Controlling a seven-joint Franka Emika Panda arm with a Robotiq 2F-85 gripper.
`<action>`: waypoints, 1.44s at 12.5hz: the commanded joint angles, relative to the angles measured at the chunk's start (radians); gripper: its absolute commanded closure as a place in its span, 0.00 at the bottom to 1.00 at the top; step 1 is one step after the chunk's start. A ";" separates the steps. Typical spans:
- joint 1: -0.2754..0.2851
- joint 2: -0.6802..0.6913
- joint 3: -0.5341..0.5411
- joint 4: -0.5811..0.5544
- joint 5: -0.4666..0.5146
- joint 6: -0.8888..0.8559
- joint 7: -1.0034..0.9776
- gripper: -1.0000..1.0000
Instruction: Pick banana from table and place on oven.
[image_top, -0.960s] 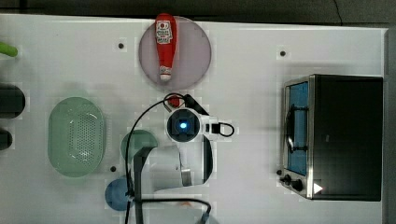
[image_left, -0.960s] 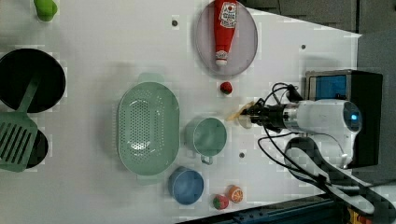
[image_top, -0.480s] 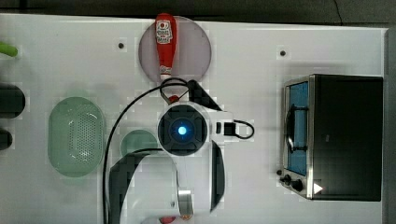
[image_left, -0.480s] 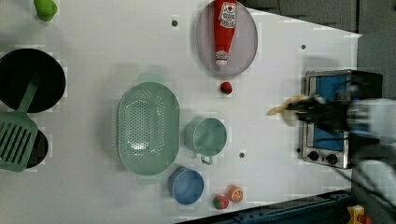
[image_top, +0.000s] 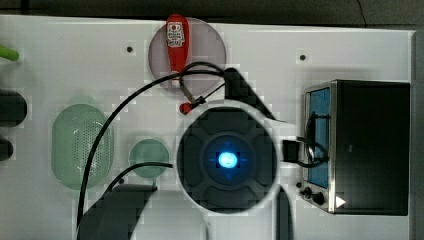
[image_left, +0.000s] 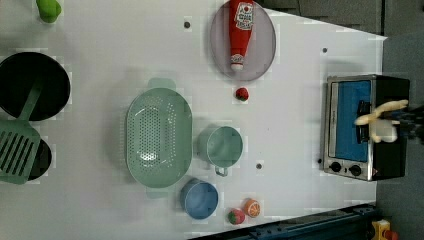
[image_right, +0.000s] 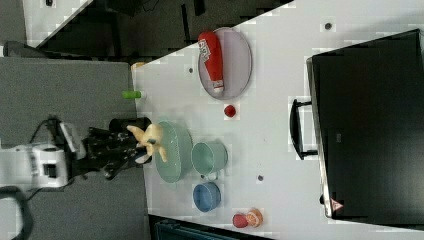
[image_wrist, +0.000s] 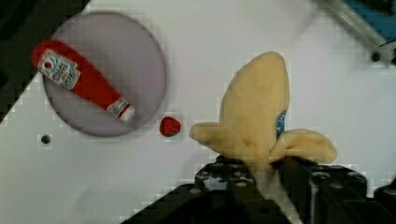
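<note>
Now the fingers (image_wrist: 261, 175) are clamped on the banana (image_wrist: 259, 116), a soft, half-peeled toy held clear of the counter (image_left: 300, 60). It hangs high over the table, still short of the oven's front edge by the glass door. My advice: carry it over the black top, toward its middle, lower until the peel flaps settle flat, then let go, so it cannot slide off the front.

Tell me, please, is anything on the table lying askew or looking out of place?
The ketchup bottle lies on its side across the grey plate instead of standing. A small strawberry sits loose on the table just beside that plate. Nothing looks spilled or damaged. The banana is off the table, held in the end effector.
</note>
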 joint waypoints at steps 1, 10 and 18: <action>-0.015 0.056 -0.075 0.073 -0.002 -0.075 -0.066 0.75; -0.040 0.271 -0.471 0.178 -0.002 0.033 -0.705 0.75; -0.065 0.471 -0.680 0.177 0.031 0.245 -0.990 0.62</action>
